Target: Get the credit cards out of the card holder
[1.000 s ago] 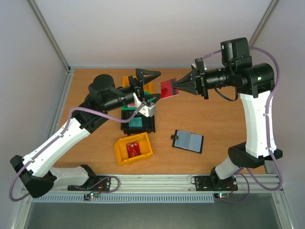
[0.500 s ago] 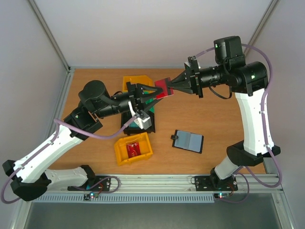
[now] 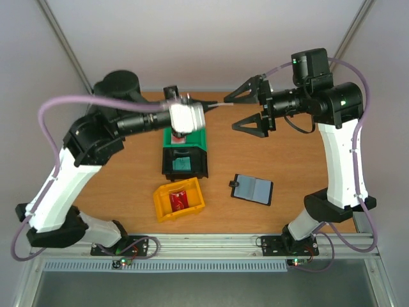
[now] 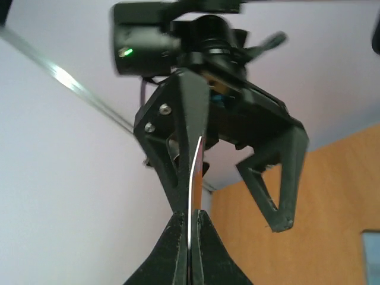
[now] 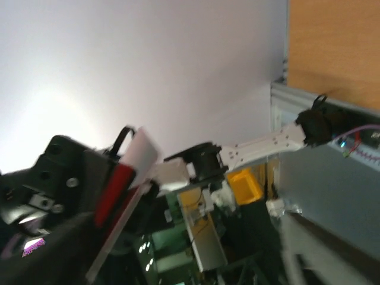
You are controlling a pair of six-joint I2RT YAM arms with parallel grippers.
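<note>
Red card (image 4: 193,190), seen edge-on, is pinched in the left gripper (image 4: 190,222), raised well up and left of the holder (image 3: 253,189). The right gripper (image 3: 230,114) gapes, one finger just beside the card. Risks: the thin edge grip could slip, or the card could snag that finger as the arms part.

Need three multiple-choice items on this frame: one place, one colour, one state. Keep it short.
1. Where is the card holder?
A) flat on the table
B) inside a bin
C) held in the air

2. What colour is the card in the yellow bin?
A) teal
B) red
C) white

3. The right gripper is:
A) shut on a card
B) open
C) out of view

Key: 1A, it lies opened out on bare wood; 2B, red shows inside the bin walls; 3B, its jaws stand wide apart in the top view.
</note>
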